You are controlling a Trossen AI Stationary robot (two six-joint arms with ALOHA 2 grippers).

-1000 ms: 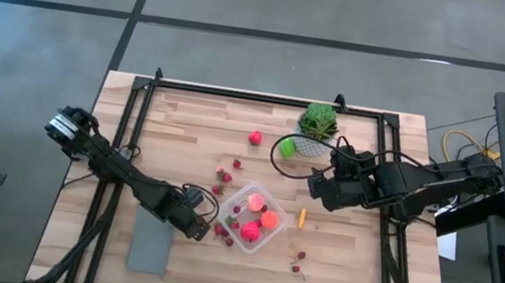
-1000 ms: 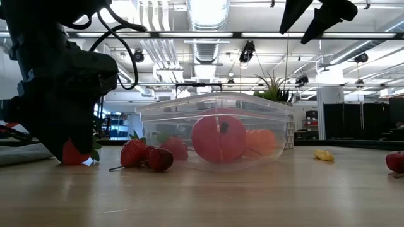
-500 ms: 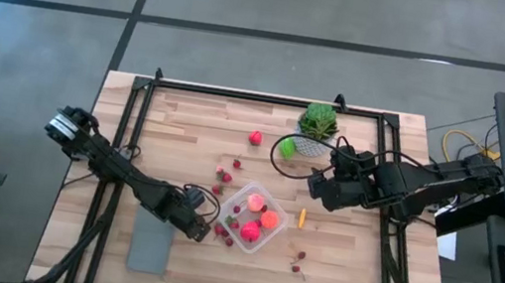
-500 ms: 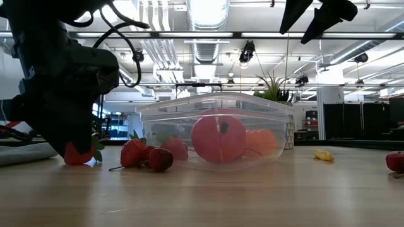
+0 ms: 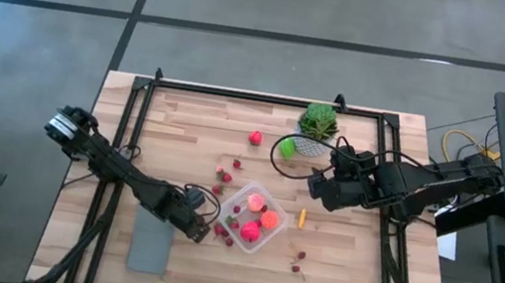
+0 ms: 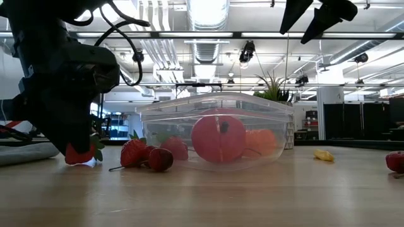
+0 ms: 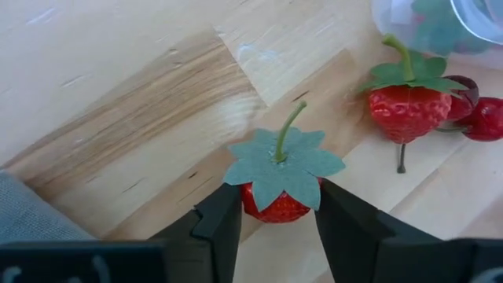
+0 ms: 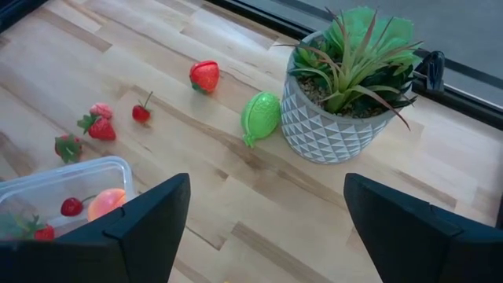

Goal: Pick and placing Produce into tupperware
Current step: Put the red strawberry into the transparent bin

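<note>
Down at the near side of the bench point(image 5: 333, 274), the left gripper point(image 7: 277, 212) sits low over the wood with its jaws drawn in on either side of a small strawberry point(image 7: 277, 200), both fingers pressed against the red fruit under its green paper leaf, though the berry looks to be resting on the wood. That berry lies just beside the corner of the clear plastic box point(image 5: 253, 217), which stands near the middle of the bench and holds a big pink fruit point(image 6: 218, 139), an orange piece point(image 6: 262, 142) and a few red berries. Another strawberry point(image 7: 407, 110) and a couple of cherries point(image 7: 489, 119) lie between the gripper and the box. A flat grey pad point(image 5: 152, 239) is close beside the left arm. The right gripper point(image 8: 263, 228) hangs above the bench with its jaws spread wide and nothing in them, near the potted plant point(image 8: 350, 86), a bright green fruit point(image 8: 260, 118) and a lone strawberry point(image 8: 204, 75).
</note>
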